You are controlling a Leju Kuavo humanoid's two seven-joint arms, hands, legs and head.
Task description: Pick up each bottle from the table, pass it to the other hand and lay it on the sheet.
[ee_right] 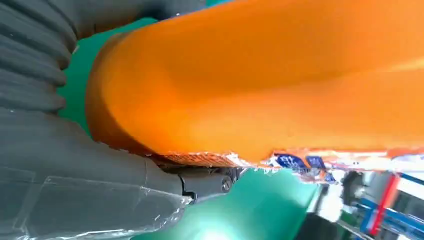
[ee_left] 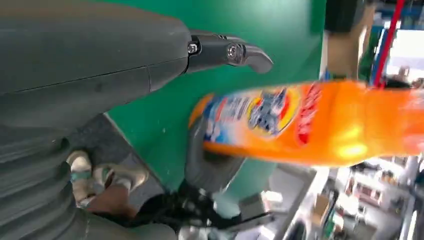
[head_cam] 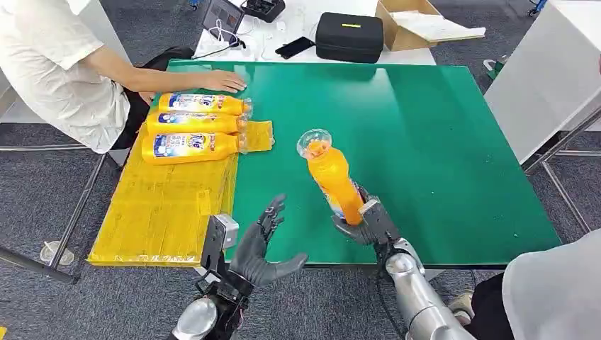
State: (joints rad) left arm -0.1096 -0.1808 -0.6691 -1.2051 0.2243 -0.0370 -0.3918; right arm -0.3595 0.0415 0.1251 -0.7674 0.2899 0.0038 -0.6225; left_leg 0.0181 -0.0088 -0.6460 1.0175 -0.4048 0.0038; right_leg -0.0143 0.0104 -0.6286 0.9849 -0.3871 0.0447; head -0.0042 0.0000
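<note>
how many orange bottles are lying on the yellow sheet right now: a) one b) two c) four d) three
d: three orange bottles lie side by side at the far end of the yellow sheet, while a fourth bottle is held upright over the green table by the right hand.

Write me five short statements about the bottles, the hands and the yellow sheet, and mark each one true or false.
1. The right hand holds an orange bottle. True.
2. The left hand also grips that bottle. False: it is open, apart from it.
3. Three bottles lie on the yellow sheet. True.
4. The held bottle lies flat on the green table. False: it is raised, cap end up.
5. A person's hand rests near the sheet. True.
</note>
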